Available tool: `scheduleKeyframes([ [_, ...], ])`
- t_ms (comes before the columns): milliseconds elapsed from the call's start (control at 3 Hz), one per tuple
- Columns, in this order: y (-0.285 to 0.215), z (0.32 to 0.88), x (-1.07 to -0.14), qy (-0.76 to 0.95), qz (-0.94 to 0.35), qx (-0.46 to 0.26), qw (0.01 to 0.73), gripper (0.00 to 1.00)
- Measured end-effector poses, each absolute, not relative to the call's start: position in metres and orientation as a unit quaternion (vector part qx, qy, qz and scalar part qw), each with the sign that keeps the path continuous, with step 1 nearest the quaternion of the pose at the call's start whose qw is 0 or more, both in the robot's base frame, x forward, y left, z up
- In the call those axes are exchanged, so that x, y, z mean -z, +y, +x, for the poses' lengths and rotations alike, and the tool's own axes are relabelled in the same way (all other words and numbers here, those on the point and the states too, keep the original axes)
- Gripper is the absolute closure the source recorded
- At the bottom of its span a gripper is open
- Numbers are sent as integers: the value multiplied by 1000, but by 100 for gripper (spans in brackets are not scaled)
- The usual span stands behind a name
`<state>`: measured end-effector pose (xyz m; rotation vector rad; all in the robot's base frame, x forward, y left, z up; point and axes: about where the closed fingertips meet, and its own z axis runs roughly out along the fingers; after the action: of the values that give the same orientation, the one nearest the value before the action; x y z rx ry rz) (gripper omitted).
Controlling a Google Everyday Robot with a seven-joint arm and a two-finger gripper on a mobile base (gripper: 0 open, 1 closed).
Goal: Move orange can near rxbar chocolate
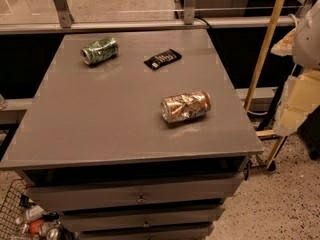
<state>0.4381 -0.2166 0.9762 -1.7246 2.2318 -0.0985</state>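
Observation:
The orange can lies on its side on the grey table top, right of the middle; it is dented, copper-orange with silvery patches. The rxbar chocolate, a flat black wrapper with white lettering, lies farther back near the middle, well apart from the can. My gripper shows as a pale shape at the right edge of the view, beyond the table's right side and off the table, far from both things and holding nothing that I can see.
A dented green can lies on its side at the back left. The table has drawers below. A wooden pole leans at the right. A wire basket with bottles stands at the lower left. A rail runs behind.

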Motion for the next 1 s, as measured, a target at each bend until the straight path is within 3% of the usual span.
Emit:
scheduleKeyframes([
  [333,-217,438,-976,781,-603,34,159,0],
  [1000,-158,495,-936,720,-676,-21,158,0],
])
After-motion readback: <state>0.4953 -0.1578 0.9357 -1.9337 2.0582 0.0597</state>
